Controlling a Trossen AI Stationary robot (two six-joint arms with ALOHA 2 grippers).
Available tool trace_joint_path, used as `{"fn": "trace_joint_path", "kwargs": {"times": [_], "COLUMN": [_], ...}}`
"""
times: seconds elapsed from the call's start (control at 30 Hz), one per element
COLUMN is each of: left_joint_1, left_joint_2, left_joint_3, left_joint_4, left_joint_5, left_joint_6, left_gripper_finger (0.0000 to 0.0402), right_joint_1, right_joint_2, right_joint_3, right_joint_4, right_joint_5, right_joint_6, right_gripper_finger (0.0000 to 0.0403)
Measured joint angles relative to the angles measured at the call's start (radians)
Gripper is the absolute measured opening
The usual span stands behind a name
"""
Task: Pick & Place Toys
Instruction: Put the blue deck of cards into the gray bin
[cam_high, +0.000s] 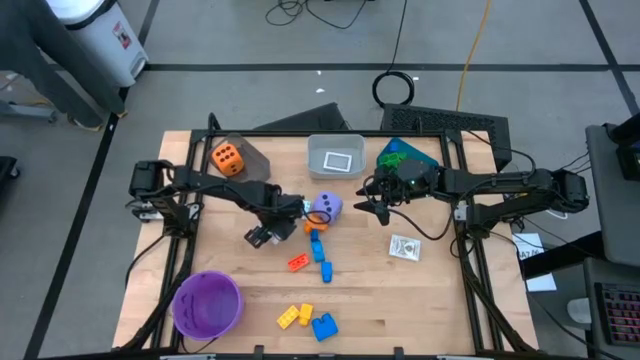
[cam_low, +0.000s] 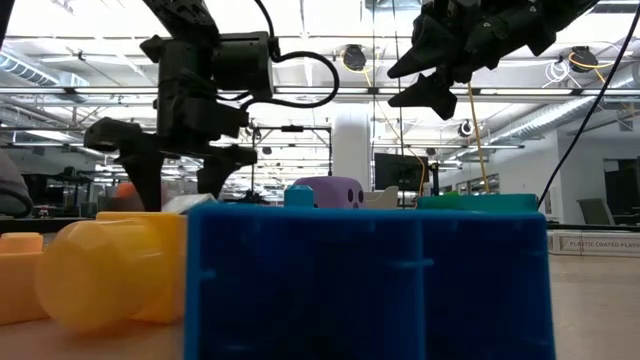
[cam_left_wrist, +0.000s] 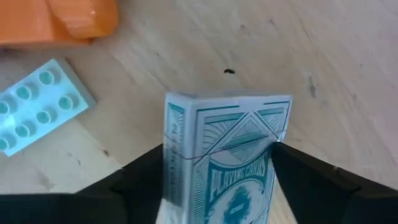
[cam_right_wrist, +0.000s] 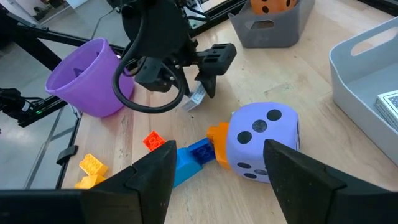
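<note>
**Card pack between the left jaws**

Wooden bench (cam_high: 420, 290) carries our toys. We see a teal card pack (cam_left_wrist: 230, 162) standing between the left gripper (cam_high: 262, 236) jaws, which close around it beside a pale blue brick (cam_left_wrist: 37, 106). Nearby, the purple die (cam_right_wrist: 261, 140) touches an orange brick (cam_right_wrist: 217, 137). Our right gripper (cam_high: 380, 208) hovers, jaws apart, holding nothing.

I see the die (cam_high: 326, 207) mid-bench, with a run of bricks (cam_high: 318, 247) in front of it. The left gripper (cam_high: 262, 235) sits just left of those bricks, a card pack (cam_left_wrist: 227, 158) between its jaws. The right gripper (cam_high: 381, 203) hangs right of the die. Behind lie three bins; the left bin (cam_high: 240, 158) holds a second die (cam_high: 227, 158). The bowl (cam_high: 207, 303) stands at the bench's front left.
</note>
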Motion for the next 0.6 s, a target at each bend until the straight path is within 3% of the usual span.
{"fn": "trace_joint_path", "kwargs": {"times": [0.27, 0.6], "left_joint_1": [0.001, 0.027], "left_joint_2": [-0.006, -0.001], "left_joint_3": [0.005, 0.090], "left_joint_4": [-0.004, -0.006], "left_joint_5": [0.001, -0.002], "left_joint_6": [-0.051, -0.164], "left_gripper_finger": [0.0176, 0.0092], "right_joint_1": [0.000, 0.000], "right_joint_2": [0.000, 0.000], "right_joint_3": [0.000, 0.000], "right_joint_4": [0.000, 0.001], "right_joint_5": [0.000, -0.001], "right_joint_6": [0.000, 0.000], "right_gripper_finger": [0.0233, 0.0233]}}
